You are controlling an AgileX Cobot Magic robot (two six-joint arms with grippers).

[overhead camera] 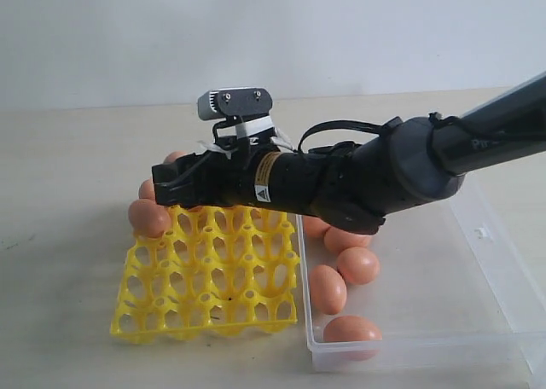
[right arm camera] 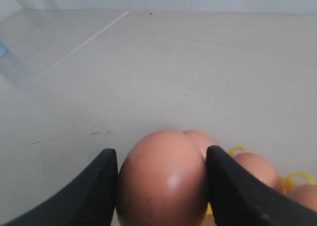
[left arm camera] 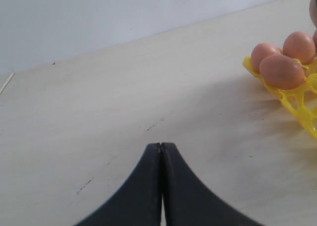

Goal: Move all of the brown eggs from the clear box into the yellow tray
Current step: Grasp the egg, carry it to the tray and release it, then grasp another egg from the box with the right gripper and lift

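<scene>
The left gripper is hovering pinched shut over the table. The yellow tray is lying left of the clear box, with brown eggs sitting in its far-left cups. The right gripper is clamping one egg above that corner. Other eggs are lying in the box.

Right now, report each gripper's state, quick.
Left gripper: closed, holding nothing.
Right gripper: closed on a brown egg.
</scene>
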